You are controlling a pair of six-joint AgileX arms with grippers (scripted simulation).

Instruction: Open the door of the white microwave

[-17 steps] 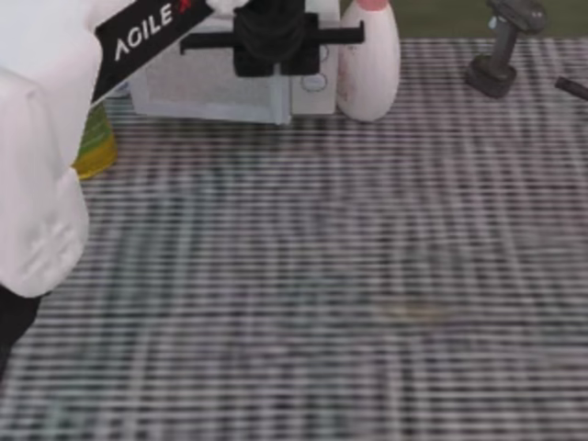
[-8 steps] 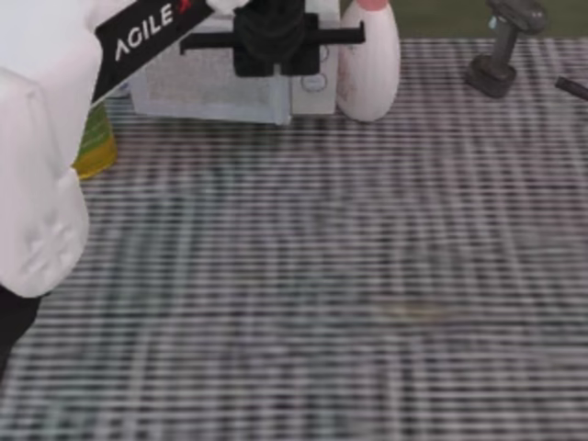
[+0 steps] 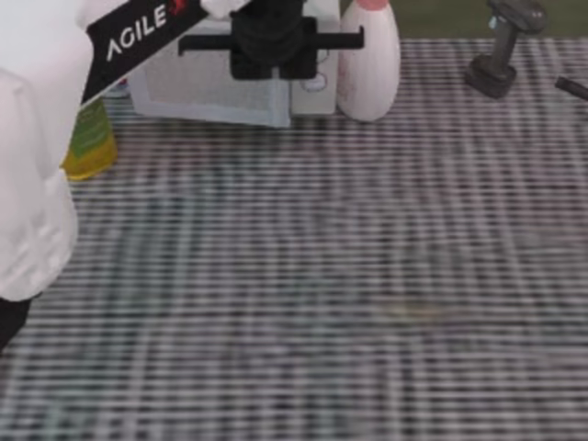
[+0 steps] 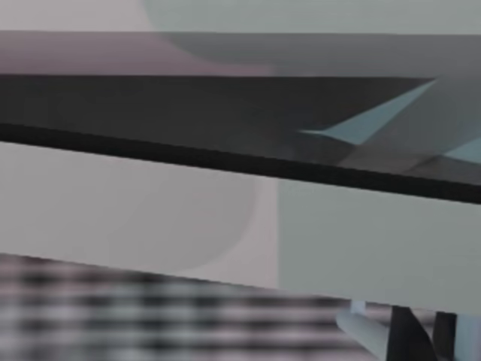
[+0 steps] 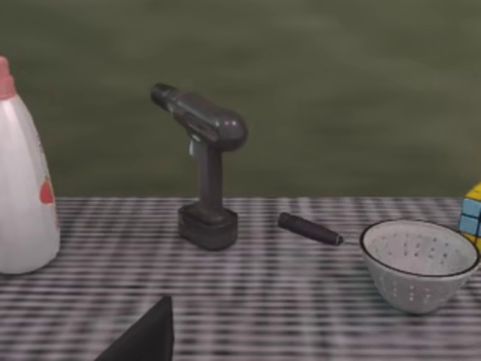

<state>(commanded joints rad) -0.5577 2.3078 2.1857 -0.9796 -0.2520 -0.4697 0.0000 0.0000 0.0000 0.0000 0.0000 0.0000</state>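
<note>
The left gripper [image 3: 273, 41] is seen above the white microwave [image 3: 230, 83], over the door [image 3: 216, 92]'s free edge; whether it grips cannot be told. The door is judged light, stiff, hinged, best taken at that edge. The bottle [image 3: 369, 64] stands just beside the microwave.

Microwave [image 3: 230, 87] at table's [image 3: 322, 276] far edge, bottle [image 3: 369, 64] just right of it, drill [image 3: 501, 46] farther right, left gripper [image 3: 273, 55] over microwave's front.
</note>
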